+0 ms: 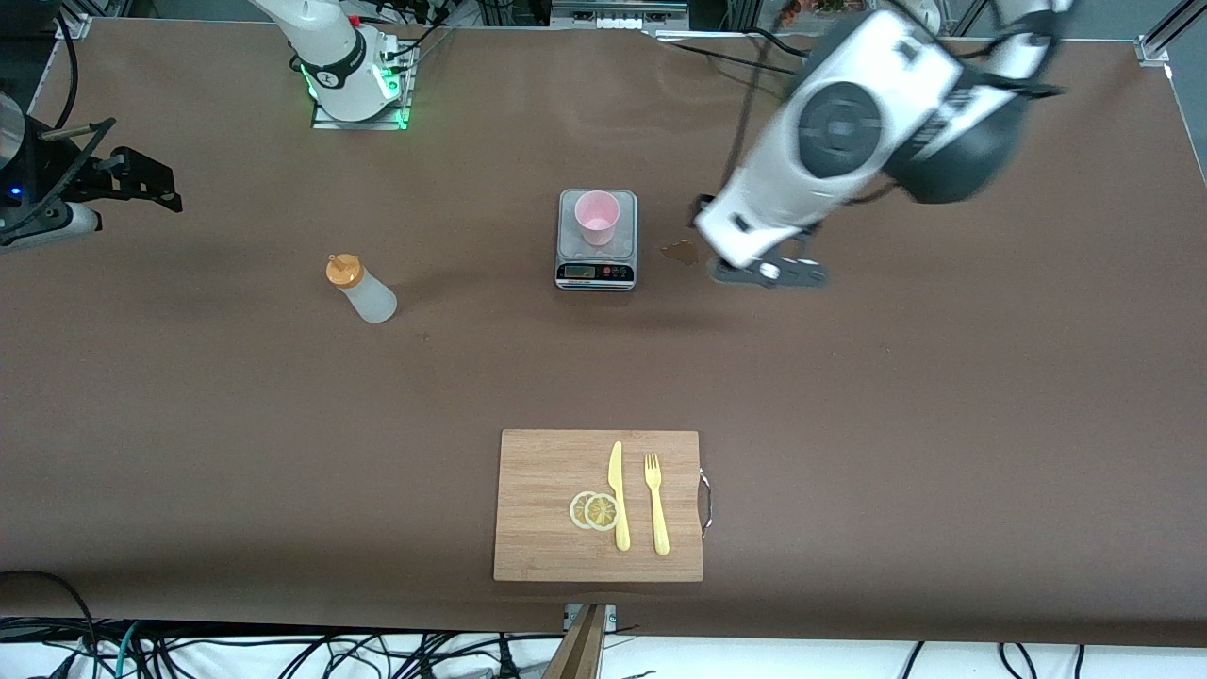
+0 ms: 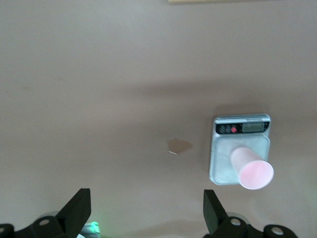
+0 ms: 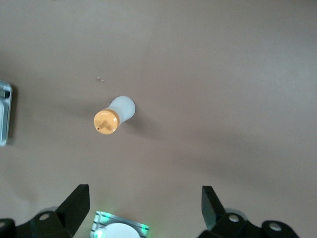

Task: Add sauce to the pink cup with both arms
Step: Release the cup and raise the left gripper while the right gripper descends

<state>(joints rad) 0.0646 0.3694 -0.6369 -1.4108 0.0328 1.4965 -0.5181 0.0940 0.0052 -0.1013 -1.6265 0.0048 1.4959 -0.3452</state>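
The pink cup (image 1: 597,216) stands on the scale (image 1: 596,269), the sauce (image 1: 362,288) toward the right arm's end from it, while both the left gripper (image 2: 146,208) and the right gripper (image 3: 145,206) hang spread apart and empty.

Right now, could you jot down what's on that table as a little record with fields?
cup: pink, upright on the scale
bottle: orange cap, standing alone toward the right arm's end
board: nearest the front camera, holds knife, fork, two lemon slices
left gripper: open, empty, over bare table beside the scale
right gripper: open, empty, waiting
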